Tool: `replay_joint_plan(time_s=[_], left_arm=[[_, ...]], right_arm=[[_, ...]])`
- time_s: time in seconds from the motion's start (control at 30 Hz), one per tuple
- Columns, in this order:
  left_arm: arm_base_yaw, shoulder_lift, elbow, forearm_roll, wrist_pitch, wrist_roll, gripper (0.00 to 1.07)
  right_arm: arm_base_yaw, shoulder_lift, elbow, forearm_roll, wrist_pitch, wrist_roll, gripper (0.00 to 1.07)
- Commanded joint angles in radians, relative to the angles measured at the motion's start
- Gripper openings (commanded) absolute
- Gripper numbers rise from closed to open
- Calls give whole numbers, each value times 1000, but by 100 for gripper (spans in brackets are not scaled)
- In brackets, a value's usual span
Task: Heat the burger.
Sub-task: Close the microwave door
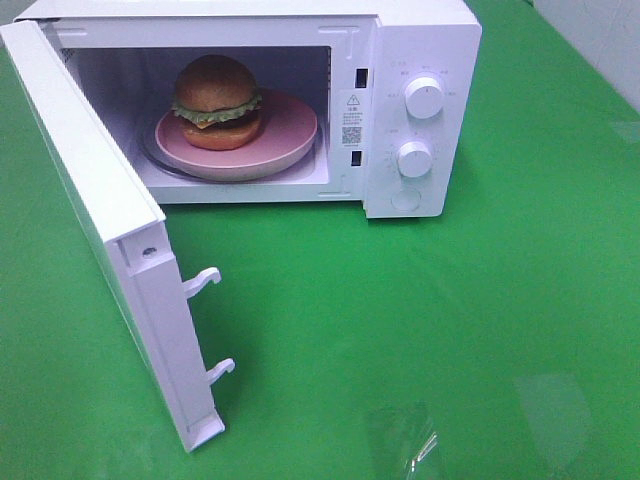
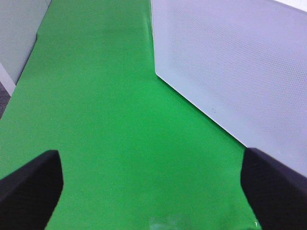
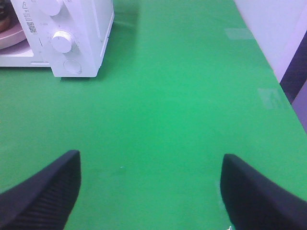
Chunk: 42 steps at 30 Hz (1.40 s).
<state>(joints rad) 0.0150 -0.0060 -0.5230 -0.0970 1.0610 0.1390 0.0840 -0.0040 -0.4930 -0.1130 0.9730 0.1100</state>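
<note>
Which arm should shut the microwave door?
Left, probably. The burger is inside, and the door hangs open on the left, close beside the left jaws. The right jaws sit farther off, on the knobs' side.

The burger (image 1: pixel 217 100) sits upright and whole on a pink plate (image 1: pixel 292 130) inside the microwave (image 1: pixel 425 45), whose door stands open; it has glossy golden-brown bun halves with frilly green lettuce and a yellow cheese edge between them, and rests left of the plate's centre
</note>
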Motion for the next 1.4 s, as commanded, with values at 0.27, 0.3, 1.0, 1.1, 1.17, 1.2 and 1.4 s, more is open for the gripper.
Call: replay_joint_plan(time_s=[0.27, 0.3, 1.0, 1.1, 1.17, 1.2, 1.4], left_arm=[[-5, 27, -16, 8, -177, -3, 47], [-5, 58, -7, 11, -228, -3, 40], [-5, 569, 36, 10, -864, 0, 0], [-5, 603, 75, 10, -958, 0, 0], [-5, 630, 125, 10, -1072, -1, 0], [-5, 657, 184, 10, -1184, -1, 0], [-5, 737, 285, 10, -1425, -4, 0]], right_arm=[[-3, -27, 0, -2, -11, -6, 76], [-3, -27, 0, -2, -11, -6, 76], [-3, -27, 0, -2, -11, -6, 76], [-3, -27, 0, -2, -11, -6, 76], [-3, -27, 0, -2, -11, -6, 76], [-3, -27, 0, -2, -11, -6, 76], [-3, -27, 0, -2, -11, -6, 76]])
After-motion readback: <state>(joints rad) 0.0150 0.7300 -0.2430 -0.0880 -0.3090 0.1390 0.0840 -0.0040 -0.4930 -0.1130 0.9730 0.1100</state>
